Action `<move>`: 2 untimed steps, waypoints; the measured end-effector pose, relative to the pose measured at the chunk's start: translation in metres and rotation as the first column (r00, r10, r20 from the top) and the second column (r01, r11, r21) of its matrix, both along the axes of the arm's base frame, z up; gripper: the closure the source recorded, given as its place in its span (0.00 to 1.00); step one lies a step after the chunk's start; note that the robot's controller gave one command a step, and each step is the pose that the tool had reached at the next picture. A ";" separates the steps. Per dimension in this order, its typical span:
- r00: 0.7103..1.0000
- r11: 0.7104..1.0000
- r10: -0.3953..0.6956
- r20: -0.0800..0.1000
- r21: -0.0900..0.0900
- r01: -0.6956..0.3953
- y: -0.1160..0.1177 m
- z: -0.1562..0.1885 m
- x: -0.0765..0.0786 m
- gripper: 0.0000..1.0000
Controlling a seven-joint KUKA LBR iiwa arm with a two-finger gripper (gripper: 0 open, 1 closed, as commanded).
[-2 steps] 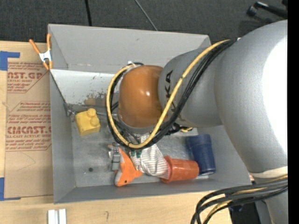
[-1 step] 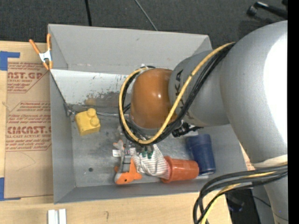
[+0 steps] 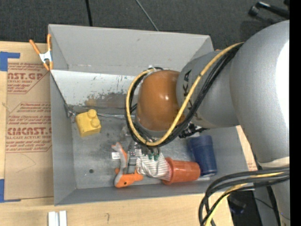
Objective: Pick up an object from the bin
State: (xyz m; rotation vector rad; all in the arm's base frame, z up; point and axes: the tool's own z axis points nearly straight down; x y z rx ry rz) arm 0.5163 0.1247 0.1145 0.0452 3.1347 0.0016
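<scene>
The gripper (image 3: 139,155) hung low over the striped white cloth (image 3: 153,166) beside the orange cup (image 3: 183,171) at the bin's (image 3: 117,51) near wall — nothing looked lifted, so the pick seemed not yet done — and its jaws' state could not be told.

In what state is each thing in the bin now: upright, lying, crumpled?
Yellow block: lying alone at the bin's left.
Blue cylinder: lying on its side, at the right.
Orange-red cup: lying on its side, near the front wall.
White striped cloth: crumpled, touching the cup.
Small orange tool: lying flat.
Gripper: low over the cloth.
</scene>
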 end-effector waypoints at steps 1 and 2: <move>0.992 0.992 -0.127 -0.003 0.004 0.127 -0.025 -0.039 -0.008 1.00; 0.992 0.992 -0.127 -0.003 0.004 0.127 -0.025 -0.039 -0.008 1.00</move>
